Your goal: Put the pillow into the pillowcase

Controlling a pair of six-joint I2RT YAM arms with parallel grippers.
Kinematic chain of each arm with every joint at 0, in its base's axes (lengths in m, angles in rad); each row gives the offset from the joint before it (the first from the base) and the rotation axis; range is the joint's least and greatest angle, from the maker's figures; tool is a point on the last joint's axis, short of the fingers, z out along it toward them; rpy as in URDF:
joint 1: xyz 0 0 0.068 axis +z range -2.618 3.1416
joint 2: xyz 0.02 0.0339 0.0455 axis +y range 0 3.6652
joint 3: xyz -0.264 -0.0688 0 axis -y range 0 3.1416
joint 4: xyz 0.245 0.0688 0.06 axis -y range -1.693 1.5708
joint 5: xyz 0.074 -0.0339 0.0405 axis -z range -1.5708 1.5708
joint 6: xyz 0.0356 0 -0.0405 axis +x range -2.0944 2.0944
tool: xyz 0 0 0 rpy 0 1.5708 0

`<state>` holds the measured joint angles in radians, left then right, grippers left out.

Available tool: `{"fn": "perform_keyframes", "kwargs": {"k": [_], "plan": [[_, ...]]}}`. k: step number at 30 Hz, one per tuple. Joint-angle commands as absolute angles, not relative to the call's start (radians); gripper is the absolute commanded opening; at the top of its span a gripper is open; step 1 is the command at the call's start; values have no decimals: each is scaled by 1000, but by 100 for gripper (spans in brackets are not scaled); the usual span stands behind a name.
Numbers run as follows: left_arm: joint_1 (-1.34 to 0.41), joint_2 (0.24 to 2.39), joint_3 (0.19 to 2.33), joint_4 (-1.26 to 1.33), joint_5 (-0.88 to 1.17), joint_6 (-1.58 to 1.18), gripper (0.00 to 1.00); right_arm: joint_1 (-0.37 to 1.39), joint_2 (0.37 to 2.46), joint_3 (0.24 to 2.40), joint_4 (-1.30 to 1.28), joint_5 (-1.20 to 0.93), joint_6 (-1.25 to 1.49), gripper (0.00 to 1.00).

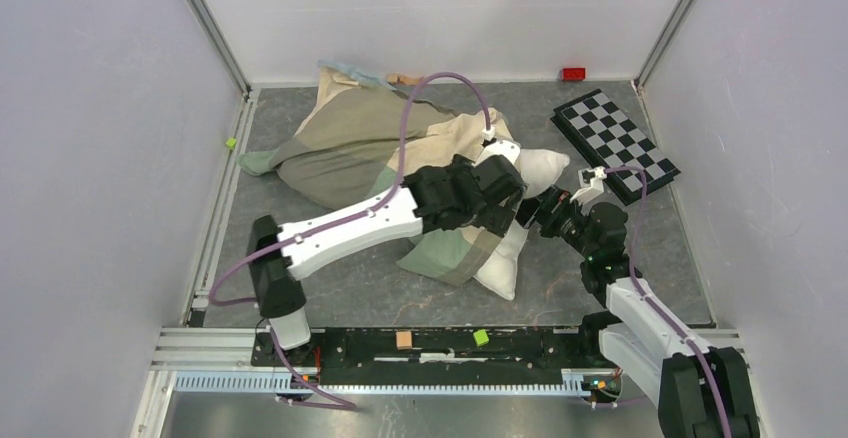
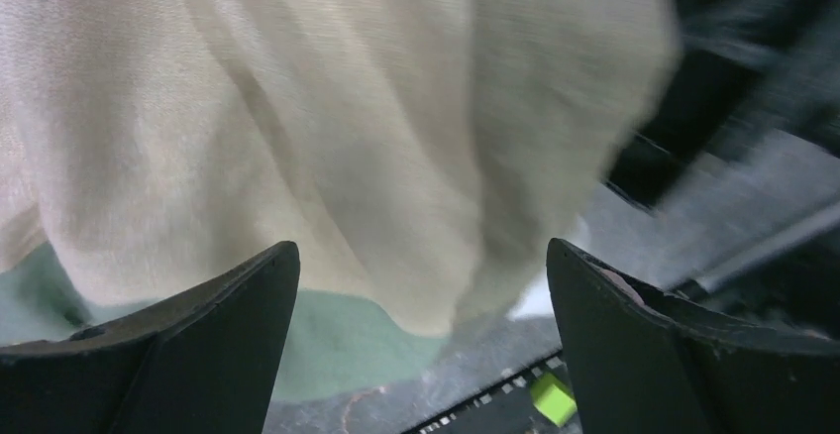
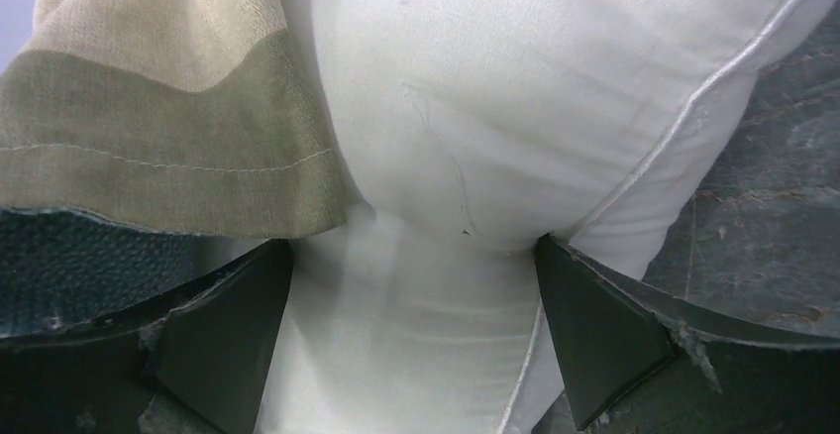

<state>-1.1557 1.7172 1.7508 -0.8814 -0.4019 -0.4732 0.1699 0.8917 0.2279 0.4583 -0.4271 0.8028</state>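
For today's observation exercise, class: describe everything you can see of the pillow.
The pillow is plump, plain white soft fabric with a piped seam along its edge. It lies on the grey table, largely covered by the beige-and-green pillowcase, with one end left bare. The open fingers of the right gripper straddle that exposed end.

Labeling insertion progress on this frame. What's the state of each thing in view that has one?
pillow: partly in pillowcase, right end exposed
pillowcase: wrinkled, hem draped over pillow
left end effector: open, above pillowcase cloth, holding nothing
right end effector: open, straddling pillow's exposed end
checkered board: lying flat, untouched
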Motion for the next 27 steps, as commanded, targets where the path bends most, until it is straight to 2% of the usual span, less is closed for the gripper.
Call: {"fn": "perform_keyframes", "kwargs": {"k": [1,3,5,8,9,11,13,17,19,22,23,24,25,27], "plan": [[-1132,1825,1740,-907,-635,-554,100,183,843,283,296,-370,713,98],[-1109,1840,1747,-893,-640,-545,94,183,812,296,216,-340,674,98],[-1082,1844,1760,-884,-622,-537,72,183,795,297,171,-349,659,98],[-1063,1842,1783,-874,-611,-505,32,194,776,262,164,-357,668,98],[-1062,1842,1793,-874,-603,-498,21,199,776,244,177,-354,671,98],[-1062,1839,1812,-874,-568,-484,8,207,790,199,264,-371,712,98],[-1063,1836,1838,-876,-518,-469,2,218,840,168,388,-387,764,98],[-1088,1861,2016,-942,-450,-440,3,266,976,150,657,-383,886,97],[-1117,1899,2177,-987,-396,-422,3,288,1037,148,812,-376,974,77],[-1193,2018,2531,-1043,-236,-414,3,348,1083,226,846,-298,1022,19],[-1227,2064,2628,-1037,-159,-418,3,368,1091,264,812,-260,1016,5],[-1250,2105,2722,-1023,-76,-436,3,389,1089,293,785,-217,1012,0],[-1257,2119,2755,-998,-13,-463,3,406,1081,315,753,-179,1010,0],[-1243,2082,2677,-930,62,-507,3,418,1054,326,717,-105,1013,0]]}}
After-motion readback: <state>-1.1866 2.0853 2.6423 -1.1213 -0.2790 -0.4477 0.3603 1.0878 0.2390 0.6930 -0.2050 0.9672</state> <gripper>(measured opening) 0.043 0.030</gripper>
